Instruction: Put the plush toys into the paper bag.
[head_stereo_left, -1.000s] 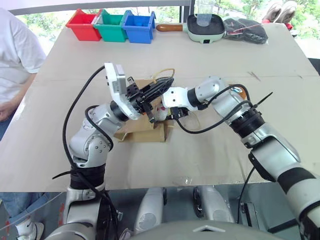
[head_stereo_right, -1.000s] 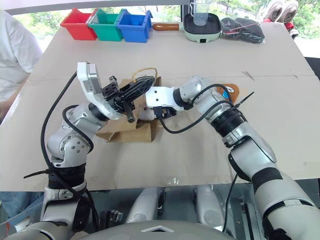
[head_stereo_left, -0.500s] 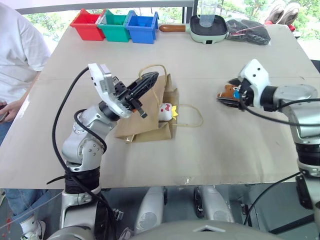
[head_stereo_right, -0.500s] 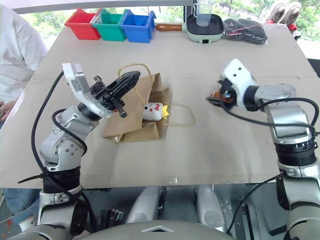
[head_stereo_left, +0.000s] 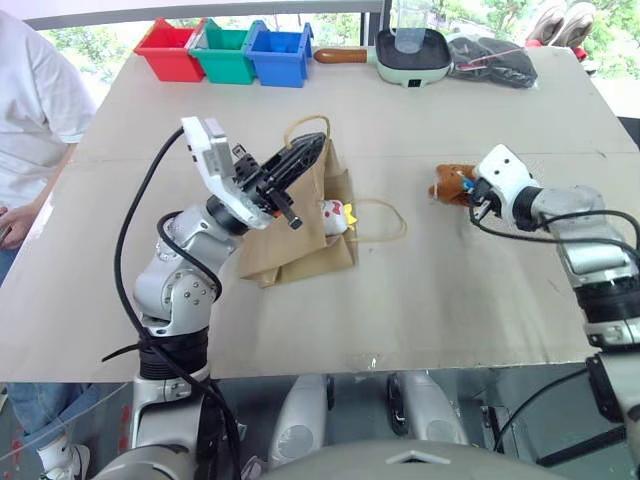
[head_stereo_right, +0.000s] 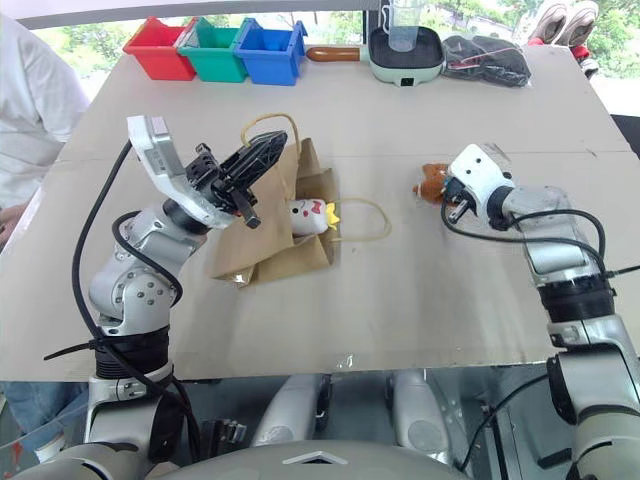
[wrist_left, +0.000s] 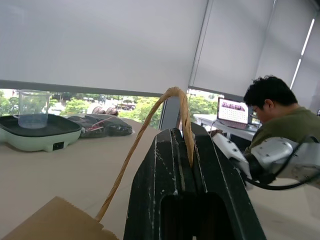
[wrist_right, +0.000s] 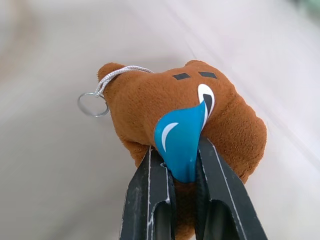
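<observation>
The tan paper bag (head_stereo_left: 296, 232) lies on the table with its mouth toward the right. My left gripper (head_stereo_left: 312, 149) is shut on one twisted handle (wrist_left: 150, 131) and holds that side of the bag up. The other handle (head_stereo_left: 385, 221) lies flat on the table. The white plush toy (head_stereo_left: 334, 214) with red and yellow bits rests in the bag's mouth. The orange-brown plush toy (wrist_right: 150, 100) sits on the table to the right, and my right gripper (wrist_right: 182, 162) is shut on its blue-white patch; it is also seen as the brown toy (head_stereo_left: 450, 183).
Red (head_stereo_left: 167, 49), green (head_stereo_left: 223, 52) and blue (head_stereo_left: 279, 54) bins stand at the back left. A green electric pan (head_stereo_left: 411, 52) with a beaker and a black bundle (head_stereo_left: 494, 55) sit at the back. A person in white (head_stereo_left: 35, 110) stands at the left edge.
My right arm swung away from the bag's mouth to the right, reached the brown toy and shut on it. The white toy stayed at the bag's mouth. My left gripper kept its hold.
</observation>
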